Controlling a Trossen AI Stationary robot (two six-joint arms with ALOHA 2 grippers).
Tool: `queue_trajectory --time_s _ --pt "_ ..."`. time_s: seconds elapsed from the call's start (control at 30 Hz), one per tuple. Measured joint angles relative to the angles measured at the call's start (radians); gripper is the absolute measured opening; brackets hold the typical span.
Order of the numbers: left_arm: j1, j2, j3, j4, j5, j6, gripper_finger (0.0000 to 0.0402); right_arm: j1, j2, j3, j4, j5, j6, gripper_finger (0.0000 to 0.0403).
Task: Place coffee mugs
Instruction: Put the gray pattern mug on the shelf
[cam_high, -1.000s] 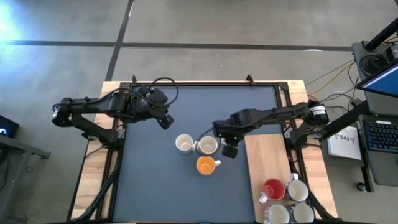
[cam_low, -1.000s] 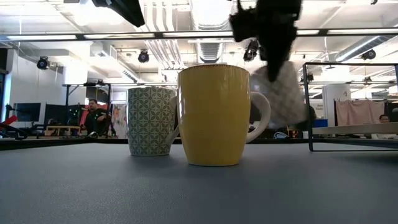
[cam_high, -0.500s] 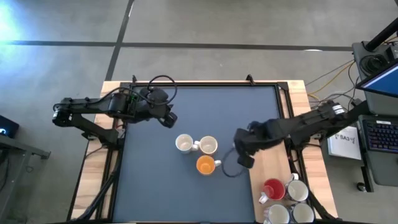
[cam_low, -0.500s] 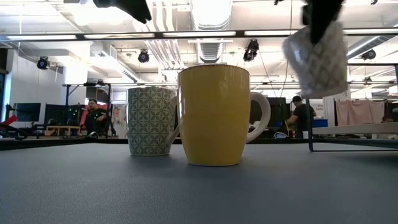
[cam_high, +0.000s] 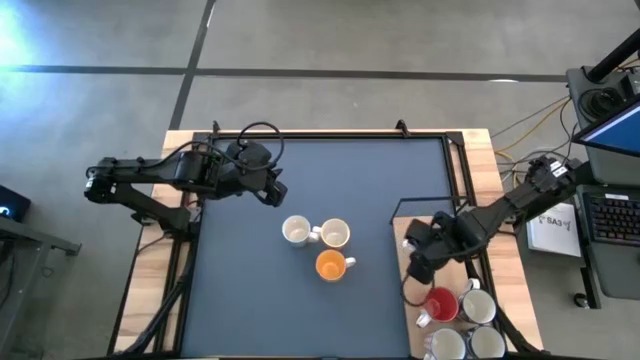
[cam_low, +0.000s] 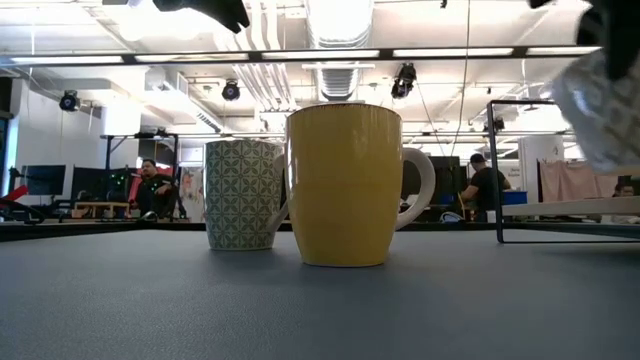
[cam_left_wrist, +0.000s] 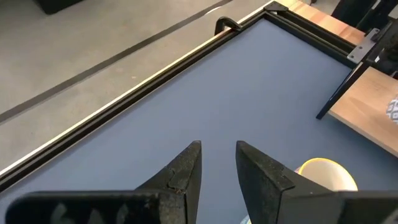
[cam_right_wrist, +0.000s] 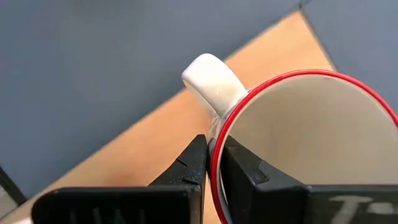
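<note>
My right gripper (cam_high: 418, 258) hangs over the wooden board (cam_high: 432, 230) at the table's right, shut on a white patterned mug with a red rim (cam_right_wrist: 298, 130). The low view shows this mug (cam_low: 605, 110) in the air at its right edge. Three mugs stand on their bases mid-table: a green-patterned one (cam_high: 295, 230), a cream one (cam_high: 335, 234) and an orange one (cam_high: 330, 265), which looks yellow in the low view (cam_low: 345, 185). My left gripper (cam_high: 273, 190) hovers far-left of them, slightly open (cam_left_wrist: 217, 149) and holding nothing. My right gripper pinches the mug's wall at the rim (cam_right_wrist: 216, 140), right beside the white handle (cam_right_wrist: 211, 84). One finger (cam_right_wrist: 242, 168) is inside the cup and the other (cam_right_wrist: 194, 162) outside. The mug is lifted clear and hangs tilted (cam_low: 600, 120).
On the board's near end stand a red mug (cam_high: 440, 303) and three white mugs (cam_high: 478, 305) (cam_high: 447, 343) (cam_high: 487, 342). A black rail (cam_high: 455, 165) frames the dark mat. People sit in the room beyond (cam_low: 150, 185).
My right gripper has carried the patterned mug from beside the cream mug toward the table's right and near edges, ending over the wooden board. The mug has stayed lifted clear. The three mid-table mugs have not moved.
</note>
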Motion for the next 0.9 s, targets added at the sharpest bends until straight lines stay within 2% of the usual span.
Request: queue_trajectory --time_s 0.5,0.9 --pt "-0.007 0.0 -0.016 0.003 0.001 -0.021 0.0082 0.292 -0.071 -0.102 0.004 -0.056 0.42 0.0028" --pt "-0.007 0.0 -0.034 0.003 0.001 -0.042 0.0082 0.428 -0.07 -0.103 -0.006 -0.089 0.651 0.0028"
